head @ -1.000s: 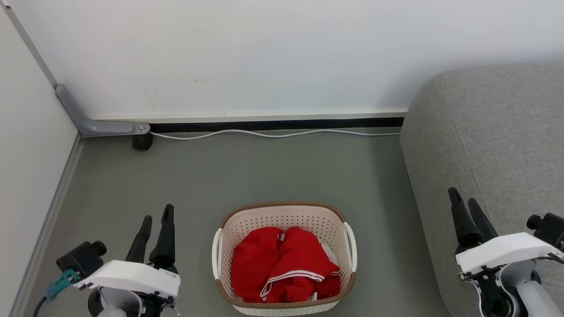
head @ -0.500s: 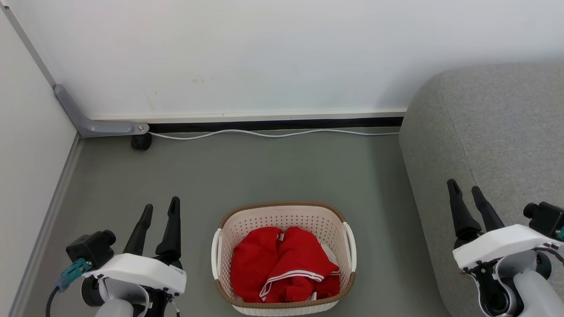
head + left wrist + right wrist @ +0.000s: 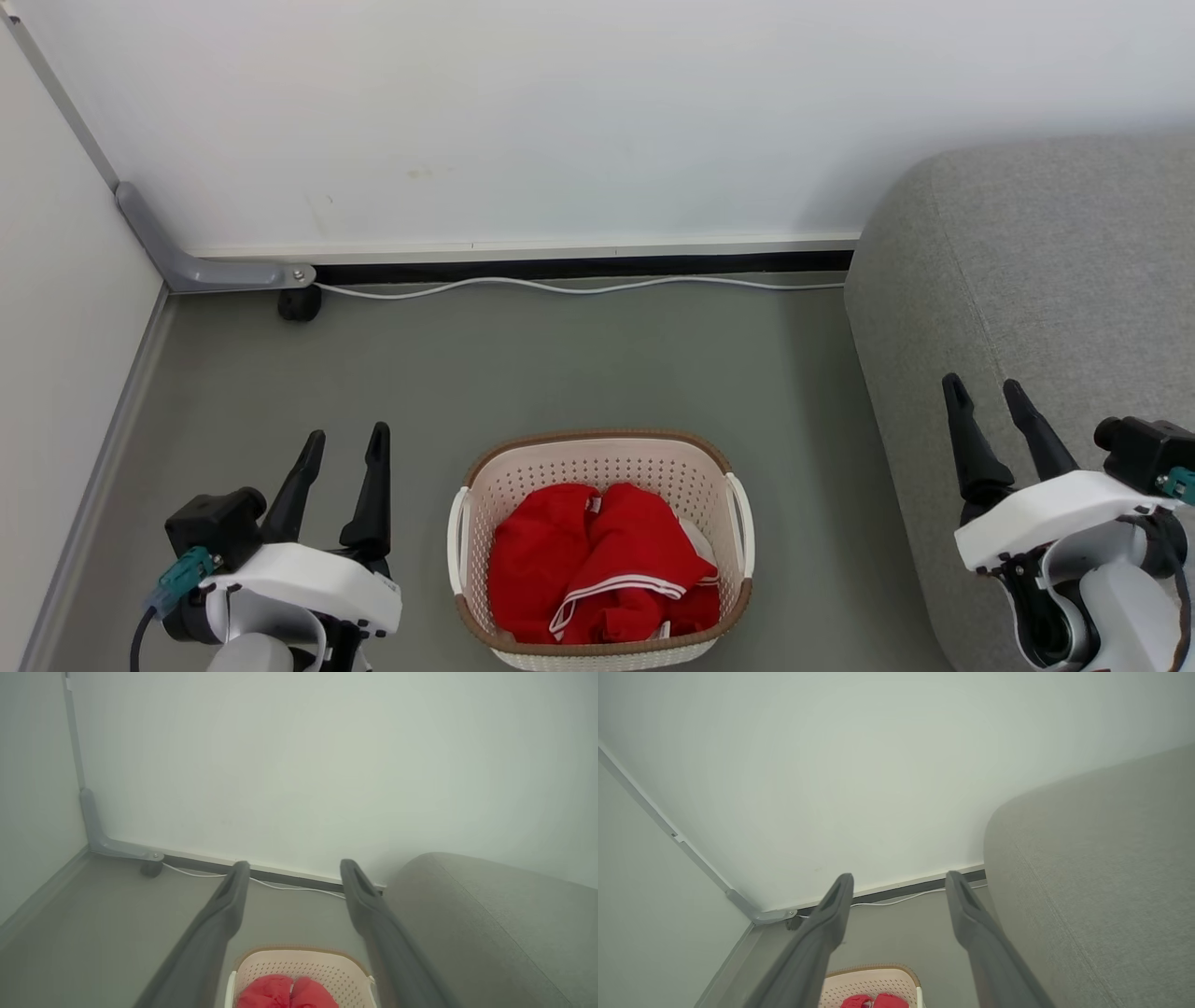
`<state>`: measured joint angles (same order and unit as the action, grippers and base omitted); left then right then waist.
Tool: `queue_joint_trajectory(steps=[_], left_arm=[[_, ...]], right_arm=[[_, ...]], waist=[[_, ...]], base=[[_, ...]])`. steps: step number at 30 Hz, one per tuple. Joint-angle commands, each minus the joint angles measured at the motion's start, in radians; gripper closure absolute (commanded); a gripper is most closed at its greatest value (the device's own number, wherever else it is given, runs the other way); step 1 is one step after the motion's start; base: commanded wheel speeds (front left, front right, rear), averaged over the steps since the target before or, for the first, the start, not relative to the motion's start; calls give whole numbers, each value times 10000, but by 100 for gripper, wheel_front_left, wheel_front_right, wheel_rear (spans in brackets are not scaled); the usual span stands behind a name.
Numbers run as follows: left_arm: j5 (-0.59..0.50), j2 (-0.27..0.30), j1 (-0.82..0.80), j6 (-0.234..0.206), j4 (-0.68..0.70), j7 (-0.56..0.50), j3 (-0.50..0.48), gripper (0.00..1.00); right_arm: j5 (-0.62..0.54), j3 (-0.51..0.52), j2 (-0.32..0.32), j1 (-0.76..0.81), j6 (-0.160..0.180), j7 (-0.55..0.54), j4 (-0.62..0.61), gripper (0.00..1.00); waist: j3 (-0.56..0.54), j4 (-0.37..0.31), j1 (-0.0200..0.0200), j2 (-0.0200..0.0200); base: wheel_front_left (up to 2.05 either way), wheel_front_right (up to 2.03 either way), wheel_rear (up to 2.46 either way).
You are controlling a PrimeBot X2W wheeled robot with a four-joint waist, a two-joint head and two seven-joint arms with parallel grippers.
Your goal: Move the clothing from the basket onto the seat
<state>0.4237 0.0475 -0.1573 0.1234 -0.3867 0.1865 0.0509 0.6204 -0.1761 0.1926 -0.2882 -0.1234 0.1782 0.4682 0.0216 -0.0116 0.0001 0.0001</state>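
Red clothing (image 3: 597, 565) with white stripe trim lies bunched inside the cream basket (image 3: 601, 454), which stands on the grey floor at the bottom centre of the head view. The grey seat (image 3: 1046, 280) rises at the right. My left gripper (image 3: 344, 442) hovers open to the left of the basket, empty. My right gripper (image 3: 982, 387) stands open and empty over the seat's front edge, right of the basket. In the left wrist view the basket (image 3: 299, 963) and clothing (image 3: 285, 994) lie low between the fingers (image 3: 224, 914). The right wrist view shows the basket (image 3: 871, 977) at the bottom and the seat (image 3: 1101, 868) at the right.
A white wall runs across the back, with a white cable (image 3: 579, 286) lying along its black skirting. A grey bracket (image 3: 201, 269) and a small black foot (image 3: 299, 303) sit in the left corner. Another wall closes the left side. Grey floor (image 3: 579, 364) lies beyond the basket.
Both grippers have moved a little up and inward in the head view, and their fingers have stayed open. The basket and clothing have stayed in place.
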Motion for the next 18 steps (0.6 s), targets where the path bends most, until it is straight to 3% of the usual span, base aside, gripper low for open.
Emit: queue_joint_trajectory(steps=[1, 18], left_arm=[[-320, 134, -603, 58, 193, 126, -275, 0], [-2476, 73, -792, 71, -180, 655, -504, 0]], right_arm=[[-283, -218, 168, -421, -65, 211, -174, 0], [-2445, -83, 311, -738, -72, 738, 322, 0]], waist=[[-6, -4, 0, -1], [28, 4, 0, -1]], base=[[0, 0, 0], [0, 0, 0]])
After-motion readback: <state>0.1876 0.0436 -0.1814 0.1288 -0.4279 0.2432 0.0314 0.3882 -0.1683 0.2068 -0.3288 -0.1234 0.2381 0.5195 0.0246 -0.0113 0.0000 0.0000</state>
